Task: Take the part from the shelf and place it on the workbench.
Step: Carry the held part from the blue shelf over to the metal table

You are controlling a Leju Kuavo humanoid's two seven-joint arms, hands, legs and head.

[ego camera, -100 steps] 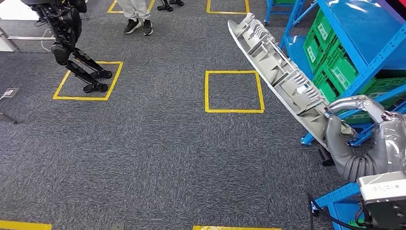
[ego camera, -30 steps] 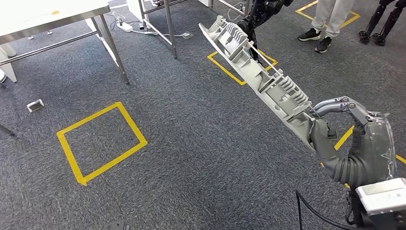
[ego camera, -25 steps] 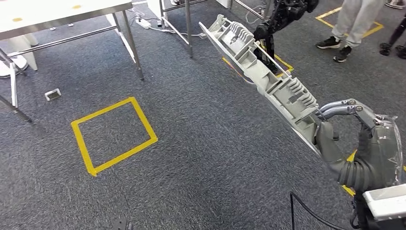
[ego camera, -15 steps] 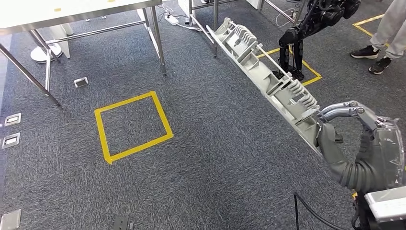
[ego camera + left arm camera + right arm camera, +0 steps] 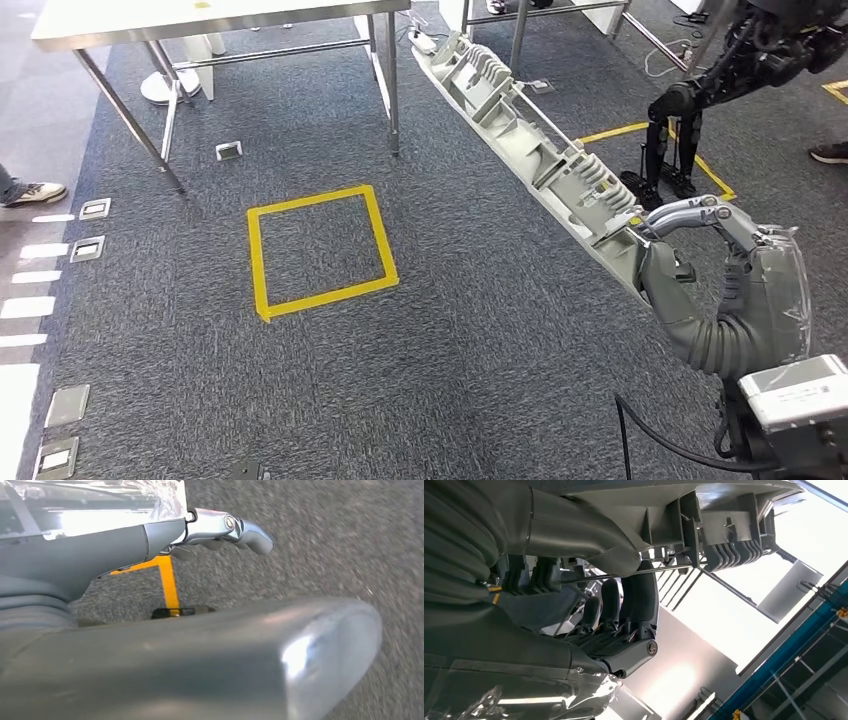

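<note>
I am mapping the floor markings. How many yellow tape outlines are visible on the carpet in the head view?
3. One full square left of the held part; one partly hidden around the other robot's feet; a corner at the right edge. More may be hidden.

Part (image 5: 530, 150) in right robot hand (image 5: 668, 262), slanting toward workbench (image 5: 150, 20); floor square (image 5: 320, 250) left.

Workbench (image 5: 200, 18) top beyond frame edge
</note>
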